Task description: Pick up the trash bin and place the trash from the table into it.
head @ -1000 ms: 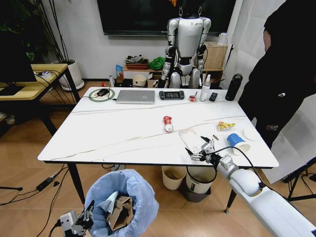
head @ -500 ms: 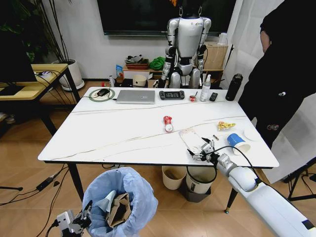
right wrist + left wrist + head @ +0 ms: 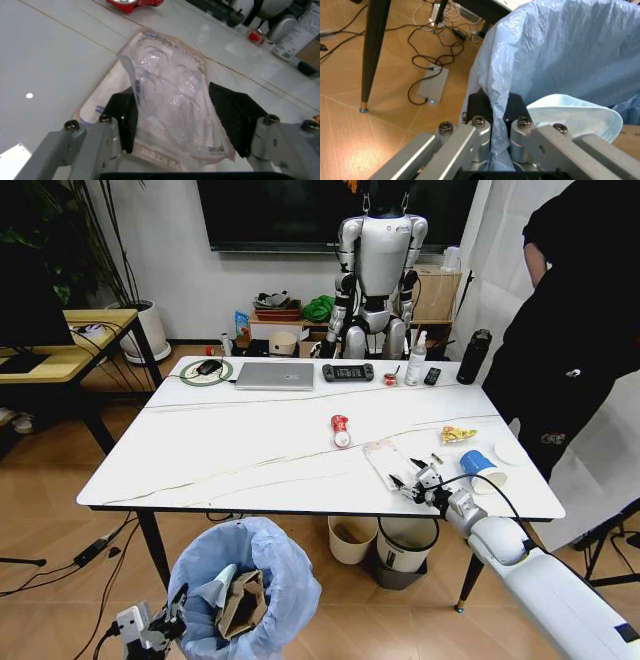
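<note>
A: Light-blue crinkled plastic lines the trash bin (image 3: 245,585), which hangs in front of the counter's (image 3: 250,460) near edge, below its level. The left claw (image 3: 494,112) is closed on the bag at the rim. Inside I count one torn piece of brown cardboard (image 3: 242,608) and one pale folded sheet.

B: And the litter on the counter?

A: Four pieces toward the right side: one crushed red can (image 3: 340,429), one yellow wrapper (image 3: 458,434), one blue-and-white paper cup (image 3: 481,469) lying on its side, and one clear plastic pack (image 3: 172,95). The right claw (image 3: 418,482) sits at the near end of that pack, its two dark fingers (image 3: 235,114) spread apart on either side of it, not pressing it.

B: Any writing?

A: Small print runs along the pack's card edge, but I cannot read it properly.

B: Anything else up there?

A: At the far edge, one laptop (image 3: 274,375), one game controller (image 3: 347,372) and two bottles, one white (image 3: 415,366) and one dark (image 3: 473,356).
</note>
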You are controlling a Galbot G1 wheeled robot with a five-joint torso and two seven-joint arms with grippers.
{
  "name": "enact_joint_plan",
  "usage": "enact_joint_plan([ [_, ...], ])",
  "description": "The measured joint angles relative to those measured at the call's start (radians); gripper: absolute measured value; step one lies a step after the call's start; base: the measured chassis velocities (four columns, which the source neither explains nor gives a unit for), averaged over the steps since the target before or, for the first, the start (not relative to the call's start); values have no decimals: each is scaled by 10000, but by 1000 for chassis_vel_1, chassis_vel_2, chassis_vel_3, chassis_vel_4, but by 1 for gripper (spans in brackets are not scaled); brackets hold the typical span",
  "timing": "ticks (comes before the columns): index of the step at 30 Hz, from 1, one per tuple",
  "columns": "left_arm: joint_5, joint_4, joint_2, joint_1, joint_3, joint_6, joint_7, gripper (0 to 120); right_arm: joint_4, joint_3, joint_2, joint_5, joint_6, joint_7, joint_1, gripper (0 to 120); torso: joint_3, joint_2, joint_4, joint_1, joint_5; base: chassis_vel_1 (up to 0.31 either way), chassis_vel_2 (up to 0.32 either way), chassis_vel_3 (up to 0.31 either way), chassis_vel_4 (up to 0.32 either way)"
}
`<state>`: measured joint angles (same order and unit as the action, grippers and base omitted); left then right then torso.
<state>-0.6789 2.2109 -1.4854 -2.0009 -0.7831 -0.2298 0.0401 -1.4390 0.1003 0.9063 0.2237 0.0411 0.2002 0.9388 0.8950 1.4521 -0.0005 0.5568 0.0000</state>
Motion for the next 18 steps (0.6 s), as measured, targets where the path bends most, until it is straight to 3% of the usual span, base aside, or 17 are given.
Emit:
enact_joint_plan([
  [12, 145, 117, 119, 71, 97, 24, 17, 0, -273, 176, -40, 87, 152, 37, 227, 4, 0, 0, 0, 0, -1, 0, 0, 0, 0],
  [18, 52, 173, 210, 142, 129, 0, -4, 0, -403, 264, -71, 274, 169, 44, 363, 0, 0, 0, 0, 0, 0, 0, 0, 0, 0],
])
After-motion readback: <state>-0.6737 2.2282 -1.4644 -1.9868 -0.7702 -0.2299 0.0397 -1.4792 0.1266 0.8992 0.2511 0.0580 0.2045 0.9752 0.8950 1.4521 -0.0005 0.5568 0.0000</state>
